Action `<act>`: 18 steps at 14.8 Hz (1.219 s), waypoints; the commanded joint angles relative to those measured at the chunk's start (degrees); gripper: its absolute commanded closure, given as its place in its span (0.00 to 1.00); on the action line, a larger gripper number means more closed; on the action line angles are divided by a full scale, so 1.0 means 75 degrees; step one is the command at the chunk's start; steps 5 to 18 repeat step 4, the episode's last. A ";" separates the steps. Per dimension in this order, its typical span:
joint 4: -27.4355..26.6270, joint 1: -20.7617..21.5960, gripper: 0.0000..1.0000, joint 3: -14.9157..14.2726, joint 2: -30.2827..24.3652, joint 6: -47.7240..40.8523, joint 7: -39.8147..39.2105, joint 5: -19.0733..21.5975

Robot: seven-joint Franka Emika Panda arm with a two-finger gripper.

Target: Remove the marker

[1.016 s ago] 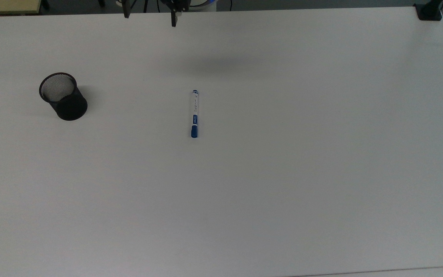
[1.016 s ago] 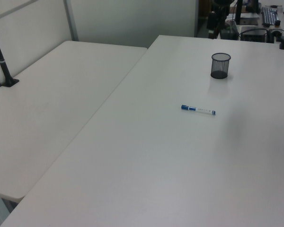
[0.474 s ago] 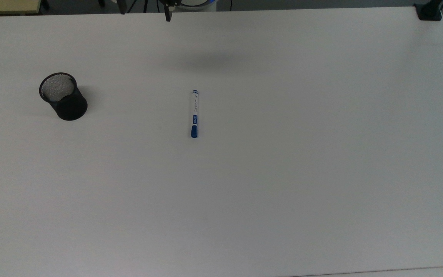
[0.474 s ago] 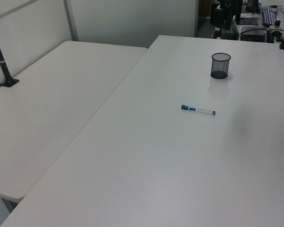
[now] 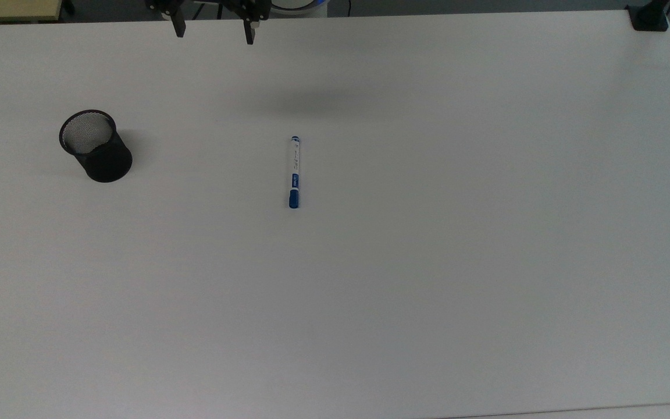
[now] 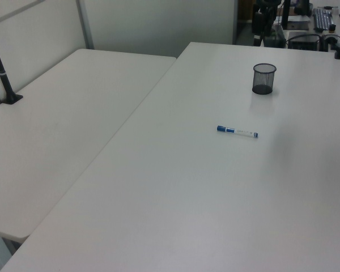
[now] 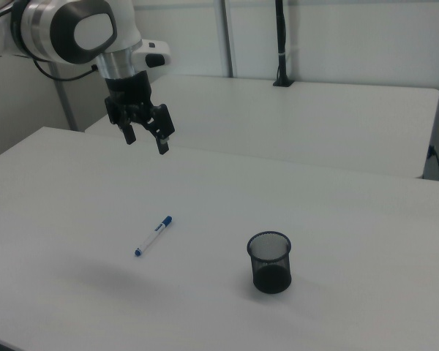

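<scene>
The marker (image 5: 293,172) lies flat on the white bench (image 5: 428,262) near the middle of the top view, blue cap toward 6 o'clock. The black mesh cup (image 5: 95,145) stands upright, well apart at its 9 o'clock, with nothing in it. The jaws (image 7: 146,134) hang spread and empty, high above the bench, toward the marker's 11 o'clock in the top view. Judging from this, the marker is already out of the cup, and little seems left.

White-and-blue marker (image 5: 293,172), black mesh cup (image 5: 96,146) — white table (image 5: 428,262)
</scene>
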 commanded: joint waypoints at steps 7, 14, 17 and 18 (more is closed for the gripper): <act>0.0016 -0.0031 0.00 0.0029 -0.0045 0.0082 -0.0140 0.0051; 0.0016 -0.0031 0.00 0.0029 -0.0045 0.0082 -0.0140 0.0051; 0.0016 -0.0031 0.00 0.0029 -0.0045 0.0082 -0.0140 0.0051; 0.0016 -0.0031 0.00 0.0029 -0.0045 0.0082 -0.0140 0.0051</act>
